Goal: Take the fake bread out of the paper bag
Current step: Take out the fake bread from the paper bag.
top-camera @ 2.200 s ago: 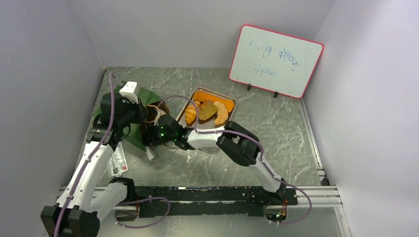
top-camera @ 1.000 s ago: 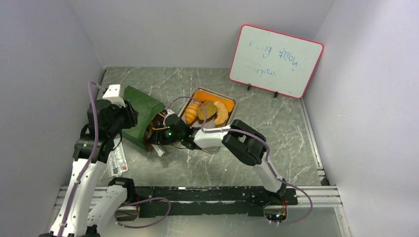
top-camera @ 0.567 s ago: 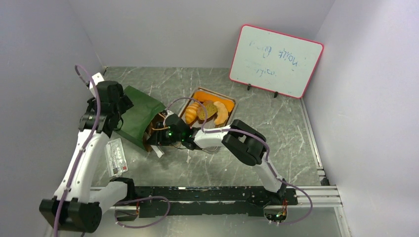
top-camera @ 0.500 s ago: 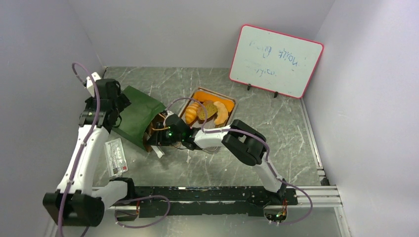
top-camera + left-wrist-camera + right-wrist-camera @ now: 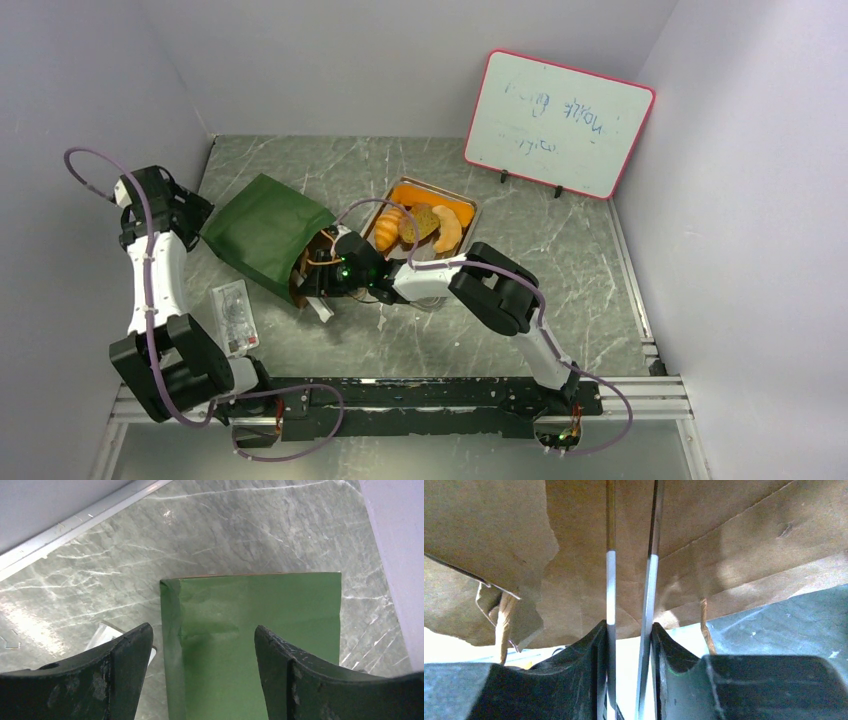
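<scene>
The left gripper point(image 5: 200, 639) hangs wide off the paper bag point(image 5: 262, 232), so the right gripper point(image 5: 629, 630), narrow inside its mouth with any hold unclear, should pull straight.

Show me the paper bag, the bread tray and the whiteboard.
paper bag point(image 5: 262, 230), top view, green outer side.
bread tray point(image 5: 412, 193), top view, bare orange floor.
whiteboard point(image 5: 558, 125), top view, white writing face.

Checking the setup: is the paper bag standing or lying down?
Lying on its side: the paper bag rests flat on the table, brown mouth opening sideways.
</scene>
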You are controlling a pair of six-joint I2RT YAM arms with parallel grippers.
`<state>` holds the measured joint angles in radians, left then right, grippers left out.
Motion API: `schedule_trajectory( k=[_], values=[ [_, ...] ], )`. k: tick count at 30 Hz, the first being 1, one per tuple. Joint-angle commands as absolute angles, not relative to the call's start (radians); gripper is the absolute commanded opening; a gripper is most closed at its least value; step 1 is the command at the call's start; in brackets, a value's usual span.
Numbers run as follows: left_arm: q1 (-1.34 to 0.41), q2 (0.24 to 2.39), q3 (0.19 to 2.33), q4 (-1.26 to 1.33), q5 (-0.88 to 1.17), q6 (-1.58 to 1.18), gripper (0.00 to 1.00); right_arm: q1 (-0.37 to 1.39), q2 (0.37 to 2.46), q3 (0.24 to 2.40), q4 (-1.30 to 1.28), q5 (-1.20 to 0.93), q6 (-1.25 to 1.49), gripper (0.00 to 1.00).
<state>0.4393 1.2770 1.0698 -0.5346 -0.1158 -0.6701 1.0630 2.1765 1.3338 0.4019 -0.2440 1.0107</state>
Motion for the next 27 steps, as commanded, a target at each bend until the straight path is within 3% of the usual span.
schedule_trajectory(
  k=[1,27],
  values=[
    [0.475,1.289,1.032,-0.458,0.013,-0.719,0.68,1.065,2.138,1.353,0.421,-0.257,0.982,0.31],
    [0.541,1.455,0.913,-0.274,0.1,-0.89,0.68,1.062,2.165,1.383,0.39,-0.262,0.947,0.32]
  ],
)
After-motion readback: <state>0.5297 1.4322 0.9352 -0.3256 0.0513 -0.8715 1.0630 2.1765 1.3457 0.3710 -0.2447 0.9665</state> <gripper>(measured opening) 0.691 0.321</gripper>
